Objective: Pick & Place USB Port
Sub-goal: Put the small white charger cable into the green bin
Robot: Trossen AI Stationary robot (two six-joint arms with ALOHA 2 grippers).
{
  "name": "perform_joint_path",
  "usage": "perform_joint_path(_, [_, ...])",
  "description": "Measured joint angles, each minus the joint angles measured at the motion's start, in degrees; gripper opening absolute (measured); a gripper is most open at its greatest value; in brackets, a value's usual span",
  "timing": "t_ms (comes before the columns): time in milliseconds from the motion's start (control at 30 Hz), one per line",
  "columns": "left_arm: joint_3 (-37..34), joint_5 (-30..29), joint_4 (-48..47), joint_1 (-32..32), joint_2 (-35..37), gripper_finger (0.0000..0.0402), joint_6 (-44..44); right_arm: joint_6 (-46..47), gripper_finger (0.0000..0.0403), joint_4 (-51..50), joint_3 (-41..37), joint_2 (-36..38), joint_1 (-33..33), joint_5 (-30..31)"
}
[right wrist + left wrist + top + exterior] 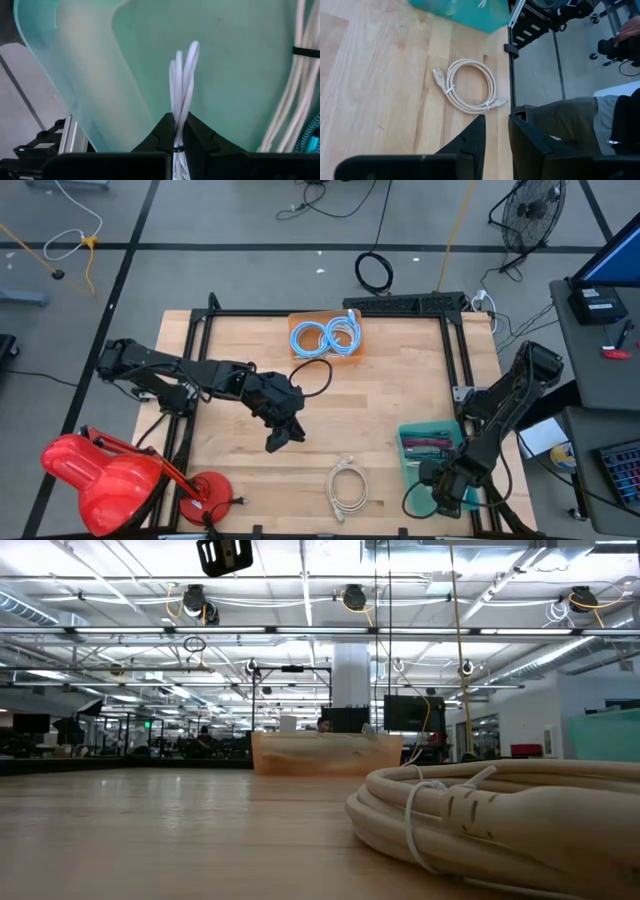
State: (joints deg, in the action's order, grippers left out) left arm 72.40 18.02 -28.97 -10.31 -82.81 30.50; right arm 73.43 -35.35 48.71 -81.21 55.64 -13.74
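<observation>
A coiled beige cable [347,486] [470,86] lies flat on the wooden table near its front edge, and looms at the right of the low view [500,815]. My left gripper [278,440] [496,137] hovers to the left of this coil, open, with nothing between its fingers. My right gripper [437,478] [178,131] points steeply down into the teal bin [412,432] [90,75] at the table's right front, shut on a bundle of white cable [183,75]. My right gripper pinches several strands of the white cable bundle [179,120] between its two fingers, coming from above and slanting down into the bin. The strands run along the fingers and stick out past their tips toward the bin's floor. Whether they touch the floor I cannot tell.
More cables [295,90] lie in the teal bin. Blue coiled cables [325,335] sit in an orange plastic bin at the far edge, with a black cable [318,375] nearby. A red object [95,475] stands at the front left. A person's legs [560,120] are beyond the table's edge.
</observation>
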Motion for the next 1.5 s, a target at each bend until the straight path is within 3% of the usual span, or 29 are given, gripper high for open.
perform_joint_path(467, [0.0,-1.4,0.0,0.2,0.0,0.0085,-0.9,-4.2,0.0009,-2.9,-0.4,0.0,-0.7,1.8])
perform_joint_path(800, [0.0,-1.6,0.0,0.5,0.0,0.0085,0.3,-8.0,0.0009,0.9,-4.6,0.0,-3.6,1.5])
perform_joint_path(1500, [0.0,-1.6,0.1,0.3,0.0,0.0085,1.3,-9.8,0.0009,-1.2,-6.3,0.0,-4.3,3.1])
